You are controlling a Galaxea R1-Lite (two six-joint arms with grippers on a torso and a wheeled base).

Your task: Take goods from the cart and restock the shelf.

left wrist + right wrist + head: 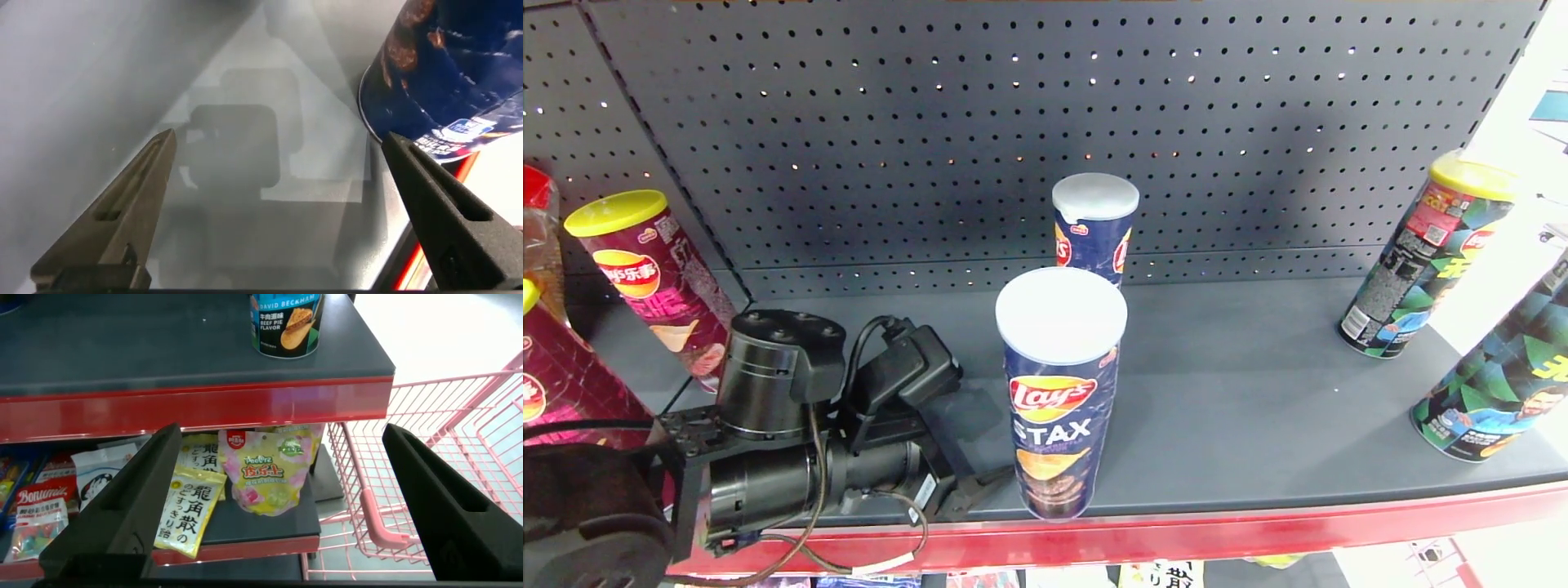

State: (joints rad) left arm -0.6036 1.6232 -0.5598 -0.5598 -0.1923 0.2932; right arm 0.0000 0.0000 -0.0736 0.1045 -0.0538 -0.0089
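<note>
head view down onto shelf (1258,392), left wrist close over it, right wrist facing its front

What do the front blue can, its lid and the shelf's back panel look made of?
Front can: likely printed cardboard tube, glossy; light sheen over the print.
Lid: probably plastic, matte whitish; thin rim over the can's top.
Back panel: seemingly painted sheet metal, dark grey, matte; regular punched holes letting light through.

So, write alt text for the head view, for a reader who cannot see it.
A blue crisp can with a white lid stands at the front edge of a grey shelf, a second blue can behind it by the pegboard. The open left gripper is beside the front can.
</note>
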